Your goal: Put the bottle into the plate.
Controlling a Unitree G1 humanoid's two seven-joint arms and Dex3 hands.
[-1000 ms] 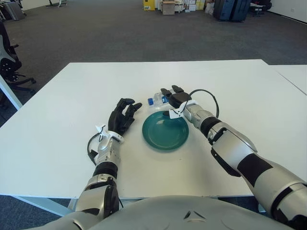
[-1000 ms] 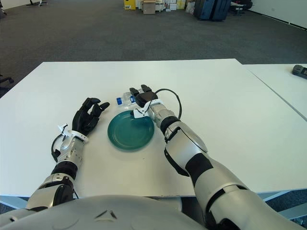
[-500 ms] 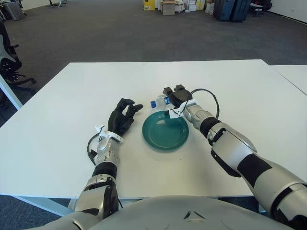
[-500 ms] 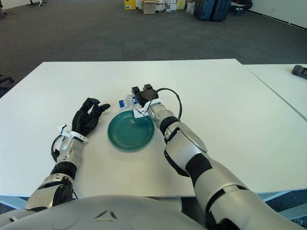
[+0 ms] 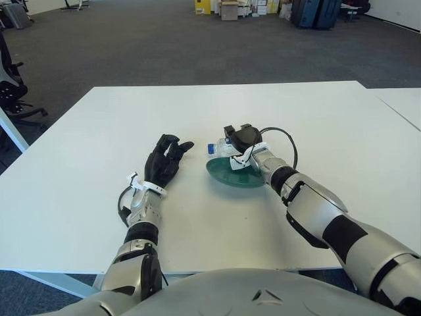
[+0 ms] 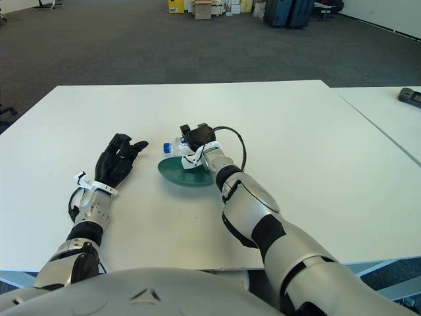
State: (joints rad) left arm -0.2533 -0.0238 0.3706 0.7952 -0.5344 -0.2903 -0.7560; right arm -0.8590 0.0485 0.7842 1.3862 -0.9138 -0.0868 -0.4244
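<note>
One hand had the bottle, dead centre of frame.
The right hand [image 5: 238, 138] clasped the clear plastic blue-capped bottle [image 5: 219, 149], long axis sideways, cap pointing frame-left, above the green round plate [image 5: 238, 173]; the left hand [image 5: 166, 160] showed lower-left, fingers relaxed.

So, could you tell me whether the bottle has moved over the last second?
Yes: the right hand has carried the bottle from beyond the plate to above its far rim.

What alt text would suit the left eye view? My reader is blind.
The right hand grips a bottle at the far edge of a green plate on a white table. The left hand shows open to the plate's left.
</note>
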